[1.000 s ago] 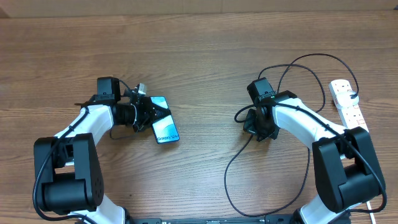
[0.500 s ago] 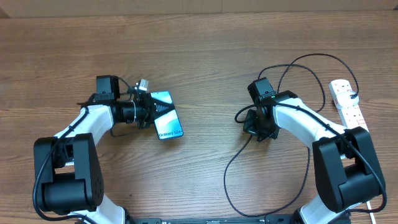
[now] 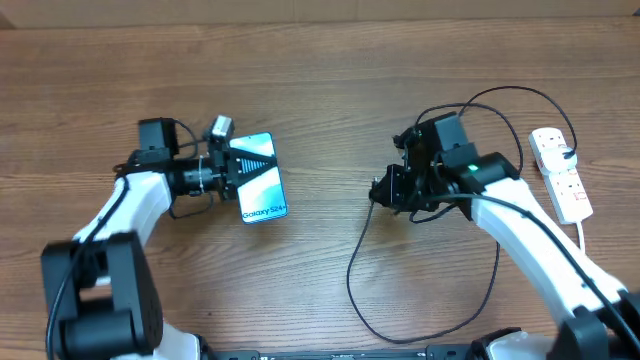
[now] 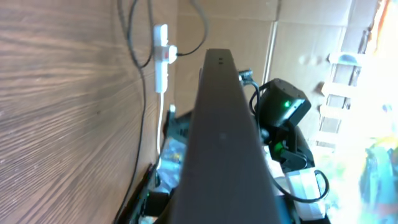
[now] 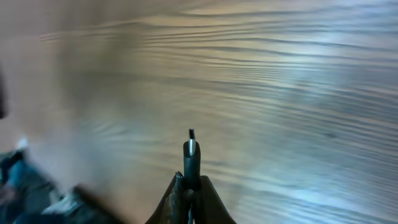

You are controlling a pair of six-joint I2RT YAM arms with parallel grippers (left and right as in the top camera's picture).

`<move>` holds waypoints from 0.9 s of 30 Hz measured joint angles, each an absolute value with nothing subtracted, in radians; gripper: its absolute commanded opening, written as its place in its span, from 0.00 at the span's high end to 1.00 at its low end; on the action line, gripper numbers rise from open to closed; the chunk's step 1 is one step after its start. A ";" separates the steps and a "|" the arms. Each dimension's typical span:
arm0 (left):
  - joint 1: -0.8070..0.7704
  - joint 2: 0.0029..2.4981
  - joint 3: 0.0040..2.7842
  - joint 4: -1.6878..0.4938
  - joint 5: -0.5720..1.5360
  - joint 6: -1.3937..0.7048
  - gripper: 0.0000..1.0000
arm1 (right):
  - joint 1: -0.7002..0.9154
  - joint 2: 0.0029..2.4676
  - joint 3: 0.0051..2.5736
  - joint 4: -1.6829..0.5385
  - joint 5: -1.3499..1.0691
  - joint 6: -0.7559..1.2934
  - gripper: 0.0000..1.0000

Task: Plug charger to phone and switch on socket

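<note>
my left claw, clamped on phone, has raised it; my right claw, pinching charger, nears phone for insertion.

Overhead straight down; wrist views low and close across shared table

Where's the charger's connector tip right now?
The connector tip is pinched in the right gripper, poking forward in the right wrist view. Overhead, that's right of centre, between the phone and the socket.
</note>
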State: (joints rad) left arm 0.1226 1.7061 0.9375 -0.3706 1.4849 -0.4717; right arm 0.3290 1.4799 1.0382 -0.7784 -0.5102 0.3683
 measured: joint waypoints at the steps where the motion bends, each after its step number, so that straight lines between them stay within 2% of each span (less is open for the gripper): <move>1: 0.130 1.672 0.937 -0.371 1.485 -0.472 0.95 | 0.329 1.464 1.040 -0.779 -0.538 0.362 0.96; 10: 0.192 1.403 0.938 -0.296 1.438 -0.585 0.96 | 0.352 1.446 1.042 -0.739 -0.754 0.305 0.96; 27: 0.196 1.391 0.937 -0.285 1.383 -0.683 0.96 | 0.600 1.446 1.042 -0.525 -0.870 0.322 0.96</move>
